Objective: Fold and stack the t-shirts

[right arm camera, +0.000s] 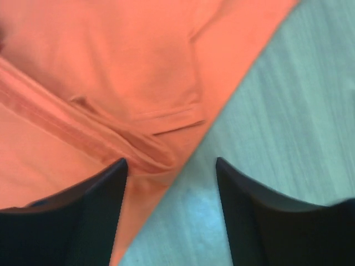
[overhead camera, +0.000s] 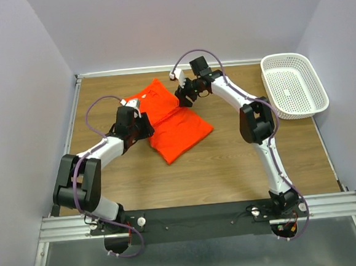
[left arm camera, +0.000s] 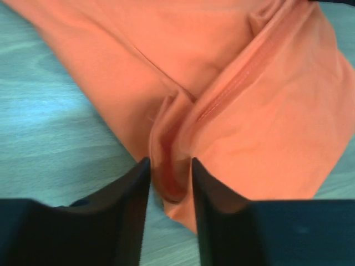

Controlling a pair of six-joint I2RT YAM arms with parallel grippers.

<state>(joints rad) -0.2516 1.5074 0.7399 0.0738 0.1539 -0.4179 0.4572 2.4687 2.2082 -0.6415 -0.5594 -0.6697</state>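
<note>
An orange-red t-shirt (overhead camera: 179, 128) lies partly folded on the wooden table (overhead camera: 229, 160), left of centre. My left gripper (overhead camera: 143, 127) is at the shirt's left edge. In the left wrist view its jaws (left arm camera: 171, 160) are about half open, with a bunched fold of the shirt (left arm camera: 266, 122) loosely between them. My right gripper (overhead camera: 184, 97) hovers over the shirt's far right edge. In the right wrist view it (right arm camera: 171, 160) is wide open and empty, with the shirt's hem (right arm camera: 111, 61) under the left finger and bare table under the right one.
A white plastic lattice basket (overhead camera: 293, 84) stands at the back right corner of the table. Grey walls close in the table on the left, back and right. Bare wood lies in front of the shirt.
</note>
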